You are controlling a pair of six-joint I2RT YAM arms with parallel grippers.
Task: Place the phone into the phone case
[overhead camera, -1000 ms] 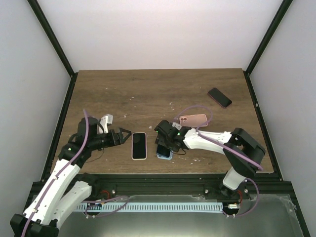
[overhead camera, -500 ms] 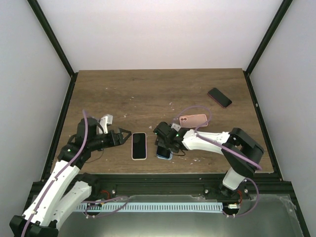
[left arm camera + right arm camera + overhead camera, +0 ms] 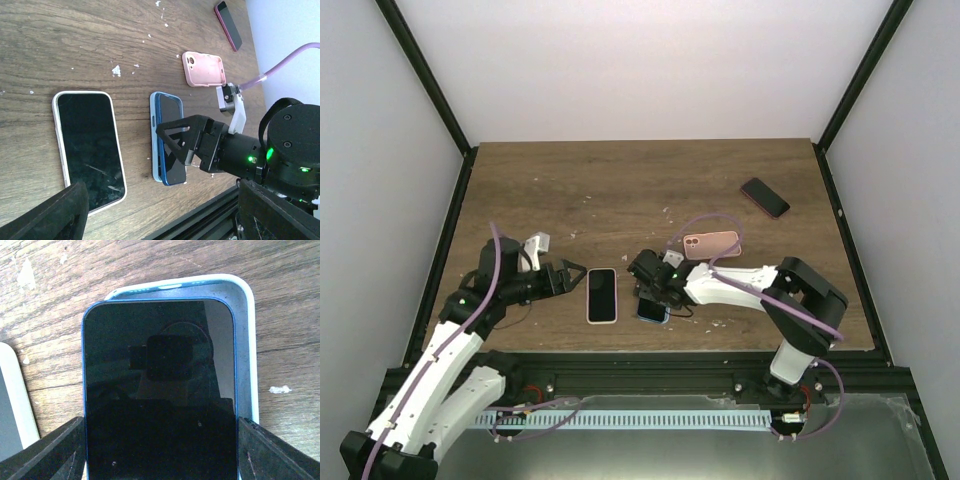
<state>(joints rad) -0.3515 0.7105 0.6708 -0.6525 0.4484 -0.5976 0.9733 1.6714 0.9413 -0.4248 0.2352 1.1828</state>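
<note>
A blue phone [image 3: 160,390] lies screen up, partly inside a light blue case [image 3: 245,340] on the wooden table, offset toward the case's left side. Both also show in the top view, the phone [image 3: 654,308] and the case [image 3: 649,317], and in the left wrist view, the phone [image 3: 175,170] and the case [image 3: 154,140]. My right gripper [image 3: 653,297] is over the phone, its fingers [image 3: 55,450] against the phone's two long edges. My left gripper [image 3: 575,276] is open and empty, to the left of a white-cased phone [image 3: 602,295].
The white-cased phone [image 3: 90,150] lies screen up left of the blue case. A pink case [image 3: 711,243] lies behind the right gripper. A dark red phone [image 3: 765,197] lies at the far right. The table's front edge and black rail are just below the blue case.
My right gripper has stayed over the blue phone. The left arm has barely moved.
</note>
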